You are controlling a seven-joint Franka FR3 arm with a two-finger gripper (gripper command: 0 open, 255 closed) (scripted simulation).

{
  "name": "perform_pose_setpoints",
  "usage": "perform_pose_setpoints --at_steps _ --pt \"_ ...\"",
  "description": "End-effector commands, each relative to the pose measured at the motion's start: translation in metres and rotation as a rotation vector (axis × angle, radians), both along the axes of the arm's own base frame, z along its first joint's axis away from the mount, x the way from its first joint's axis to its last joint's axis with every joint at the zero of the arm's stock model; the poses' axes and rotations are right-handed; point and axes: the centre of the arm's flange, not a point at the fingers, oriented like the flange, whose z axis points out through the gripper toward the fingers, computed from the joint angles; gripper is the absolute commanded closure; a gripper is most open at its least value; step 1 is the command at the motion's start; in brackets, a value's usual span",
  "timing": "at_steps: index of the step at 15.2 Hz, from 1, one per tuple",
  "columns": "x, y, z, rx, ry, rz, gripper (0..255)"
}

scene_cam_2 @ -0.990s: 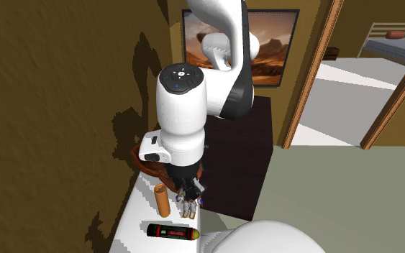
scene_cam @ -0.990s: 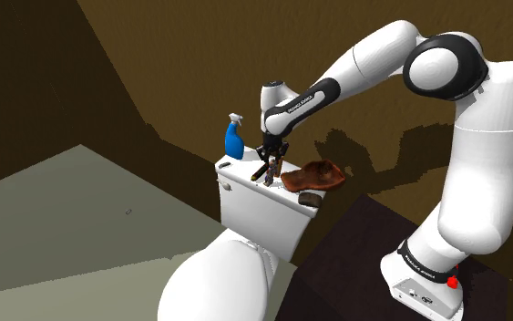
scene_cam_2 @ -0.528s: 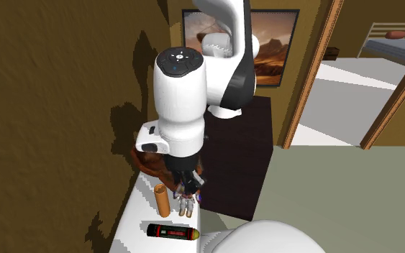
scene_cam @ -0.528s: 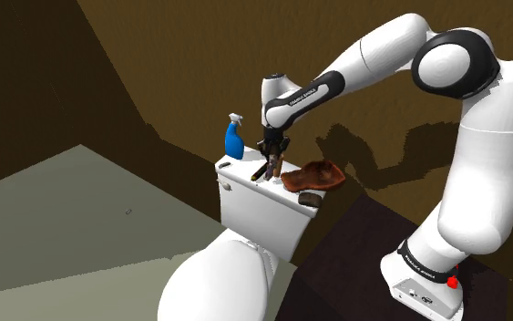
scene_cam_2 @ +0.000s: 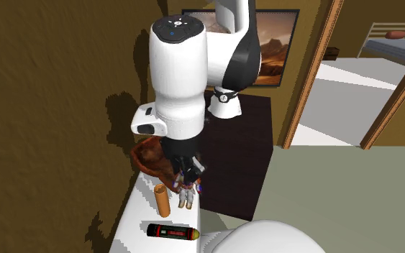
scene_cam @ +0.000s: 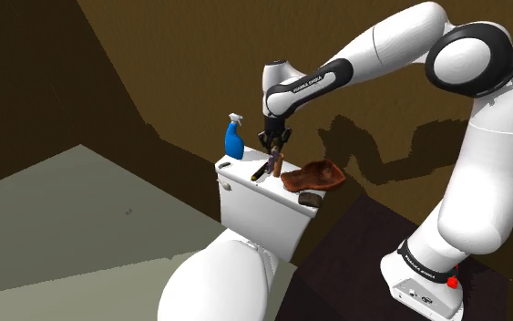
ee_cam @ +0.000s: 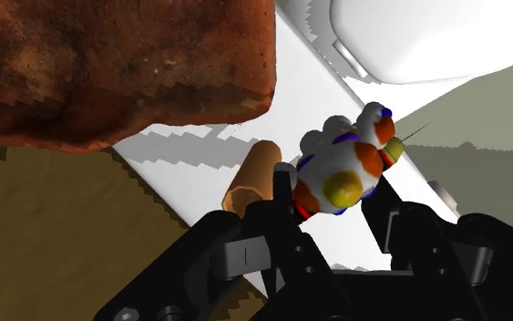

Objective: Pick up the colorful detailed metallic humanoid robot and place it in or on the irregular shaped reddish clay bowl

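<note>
You see the gripper [ee_cam: 334, 202] clamped on the colourful toy robot [ee_cam: 341, 169], holding it over the white toilet tank lid [scene_cam: 238, 173], beside an orange cylinder [scene_cam_2: 162, 200] and near the reddish clay bowl [scene_cam: 313, 175].

The humanoid robot [ee_cam: 345, 173], silvery with orange, yellow and blue patches, hangs feet-down at the shoulder view's centre, clasped in the hand [ee_cam: 336, 202]; the rough, reddish-brown irregular bowl [scene_cam: 316, 175] sits just right of it
</note>
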Motion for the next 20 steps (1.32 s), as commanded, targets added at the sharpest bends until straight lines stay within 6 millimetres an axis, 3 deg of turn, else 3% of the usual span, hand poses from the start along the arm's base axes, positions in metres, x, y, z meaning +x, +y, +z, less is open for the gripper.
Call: perform_pose_setpoints --at_steps 1,19,20 --pt "0.000 0.000 0.011 0.000 0.000 0.000 255" --pt "0.000 0.000 0.102 0.000 0.000 0.000 255" --pt "-0.009 -0.009 0.105 0.000 0.000 0.000 255"
